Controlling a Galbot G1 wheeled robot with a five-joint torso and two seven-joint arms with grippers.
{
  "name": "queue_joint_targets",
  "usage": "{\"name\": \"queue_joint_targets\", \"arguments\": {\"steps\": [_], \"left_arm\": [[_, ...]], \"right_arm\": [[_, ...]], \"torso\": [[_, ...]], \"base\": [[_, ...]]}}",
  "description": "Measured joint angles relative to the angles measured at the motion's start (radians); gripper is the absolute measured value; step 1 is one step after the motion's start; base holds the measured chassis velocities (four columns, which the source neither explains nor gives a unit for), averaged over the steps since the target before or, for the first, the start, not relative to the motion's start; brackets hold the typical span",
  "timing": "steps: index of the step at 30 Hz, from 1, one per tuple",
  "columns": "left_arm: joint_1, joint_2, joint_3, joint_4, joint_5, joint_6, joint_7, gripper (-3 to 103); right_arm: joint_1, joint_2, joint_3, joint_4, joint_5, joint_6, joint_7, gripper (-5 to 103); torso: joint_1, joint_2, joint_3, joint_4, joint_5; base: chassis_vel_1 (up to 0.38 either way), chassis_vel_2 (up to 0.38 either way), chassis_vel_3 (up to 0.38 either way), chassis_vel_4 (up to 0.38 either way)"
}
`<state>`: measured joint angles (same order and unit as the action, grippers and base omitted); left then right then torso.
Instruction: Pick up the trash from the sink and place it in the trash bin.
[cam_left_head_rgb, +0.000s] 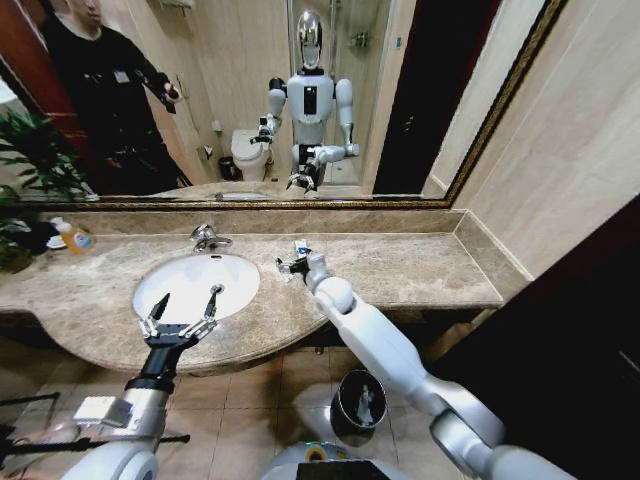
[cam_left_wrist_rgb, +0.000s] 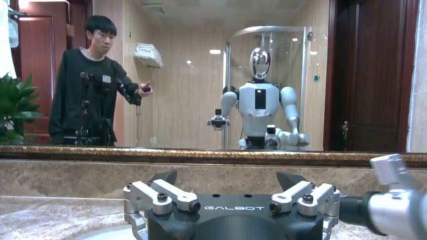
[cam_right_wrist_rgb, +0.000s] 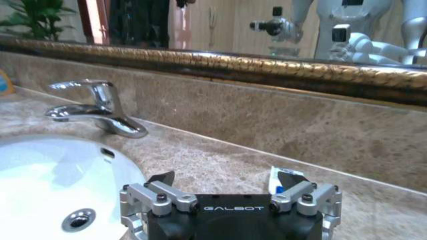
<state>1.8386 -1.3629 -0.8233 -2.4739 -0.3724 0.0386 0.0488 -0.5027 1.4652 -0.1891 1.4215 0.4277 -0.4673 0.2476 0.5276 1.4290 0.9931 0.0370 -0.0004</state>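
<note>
- A bathroom is showing here: a white oval sink with a chrome faucet is sitting in a brown marble counter across the middle of the head view.
- A wide framed mirror is filling the upper part, reflecting a toilet and a glass shower door.
- Beige tiles are covering wall and floor; a small dark trash bin is standing at the bottom centre.

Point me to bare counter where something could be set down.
Widest bare stretch: counter between right gripper and the right wall. Narrow strip left of the sink, below the orange bottle. Crowded: the faucet, and the basin front under left gripper.
</note>
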Motion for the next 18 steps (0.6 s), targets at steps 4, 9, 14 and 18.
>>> {"name": "queue_joint_targets", "arguments": {"steps": [4,9,14,18], "left_arm": [[0.0,0.0,0.0,0.0,0.0,0.0,0.0,100],[0.0,0.0,0.0,0.0,0.0,0.0,0.0,100],[0.0,0.0,0.0,0.0,0.0,0.0,0.0,100],[0.0,0.0,0.0,0.0,0.0,0.0,0.0,100]], "right_arm": [[0.033,0.043,0.01,-0.105,-0.015,0.022,0.009,100],[0.057,0.064,0.027,-0.171,-0.022,0.043,0.023,100],[0.085,0.08,0.051,-0.229,-0.019,0.047,0.03,100],[0.093,0.081,0.06,-0.252,-0.005,0.035,0.016,95]], "torso": [[0.0,0.0,0.0,-0.0001,0.0002],[0.0,0.0,0.0,-0.0002,0.0004],[0.0,0.0,0.0,-0.0001,0.0004],[0.0,0.0,0.0,-0.0002,0.0004]], "base": [[0.0,0.0,0.0,0.0],[0.0,0.0,0.0,0.0],[0.0,0.0,0.0,0.0],[0.0,0.0,0.0,0.0]]}}
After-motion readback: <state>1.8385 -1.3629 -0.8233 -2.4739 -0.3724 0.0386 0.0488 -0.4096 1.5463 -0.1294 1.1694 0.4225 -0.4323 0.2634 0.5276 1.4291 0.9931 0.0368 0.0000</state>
